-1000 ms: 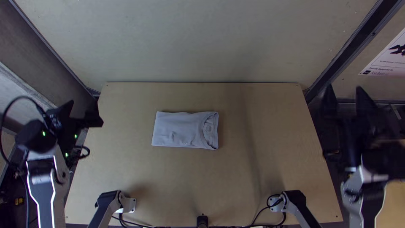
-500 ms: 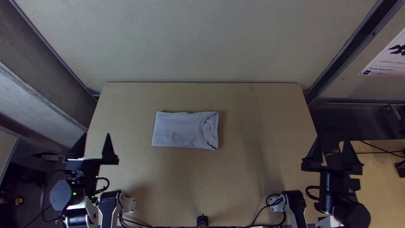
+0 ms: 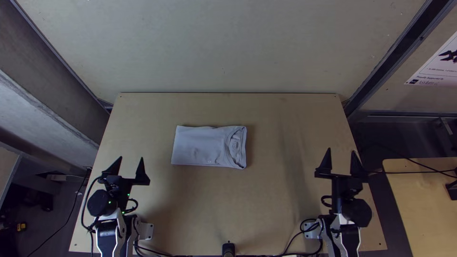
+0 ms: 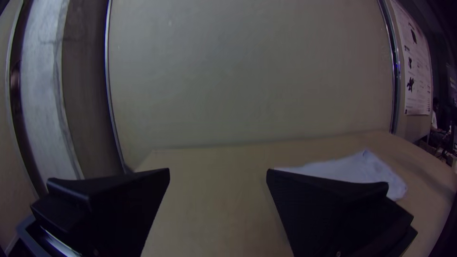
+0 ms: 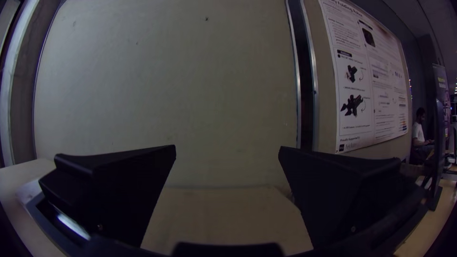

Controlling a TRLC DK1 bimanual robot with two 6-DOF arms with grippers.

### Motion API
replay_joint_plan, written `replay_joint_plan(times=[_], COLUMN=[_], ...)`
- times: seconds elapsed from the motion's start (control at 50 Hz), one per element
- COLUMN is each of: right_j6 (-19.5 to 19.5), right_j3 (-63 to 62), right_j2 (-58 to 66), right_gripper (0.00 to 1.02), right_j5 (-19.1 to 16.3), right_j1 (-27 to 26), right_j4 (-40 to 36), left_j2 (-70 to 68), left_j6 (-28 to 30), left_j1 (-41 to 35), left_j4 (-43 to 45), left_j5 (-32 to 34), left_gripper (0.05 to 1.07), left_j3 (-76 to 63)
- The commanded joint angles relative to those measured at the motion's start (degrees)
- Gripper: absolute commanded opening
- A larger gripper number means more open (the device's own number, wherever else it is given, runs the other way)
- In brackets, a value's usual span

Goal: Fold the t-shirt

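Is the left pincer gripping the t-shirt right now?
No, the left pincer stands open by the left side of the table, apart from the folded t-shirt.

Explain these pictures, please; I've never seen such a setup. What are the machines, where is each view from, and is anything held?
These are two robot arms. The left gripper and right gripper each have two wide black fingers. The top view looks steeply down from above the table's near edge; each wrist view comes from a camera on that arm, its own fingers at the bottom. On the wooden table lies a pale t-shirt, folded into a flat, roughly rectangular bundle, with its collar at the right-hand end in the top view. Both grippers are open, away from the shirt, and hold nothing.
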Motion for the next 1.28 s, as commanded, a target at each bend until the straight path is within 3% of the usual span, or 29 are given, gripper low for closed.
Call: replay_joint_plan(times=[0.0, 0.14, 0.28, 1.26], right_j6=[2.14, 7.58, 3.28, 3.28], right_j3=[-4.67, -4.58, -4.58, -4.58], right_j2=[-0.38, -0.3, -0.21, -0.21], right_gripper=[0.99, 0.99, 0.99, 0.99], right_j5=[0.43, 0.43, 0.34, 0.34], right_j1=[1.11, 1.81, 1.2, 1.11], right_j4=[1.46, -10.23, -10.32, -10.32], left_j2=[-0.95, -0.78, -0.69, -0.69], left_j6=[1.03, 1.47, 1.29, 1.29], left_j1=[-0.33, -0.25, -0.16, -0.16], left_j4=[0.13, -0.4, -0.4, -0.4], left_j5=[-0.06, -0.24, -0.24, -0.24], left_gripper=[1.03, 1.03, 1.03, 1.03], left_j3=[-3.43, -5.63, -5.63, -5.63])
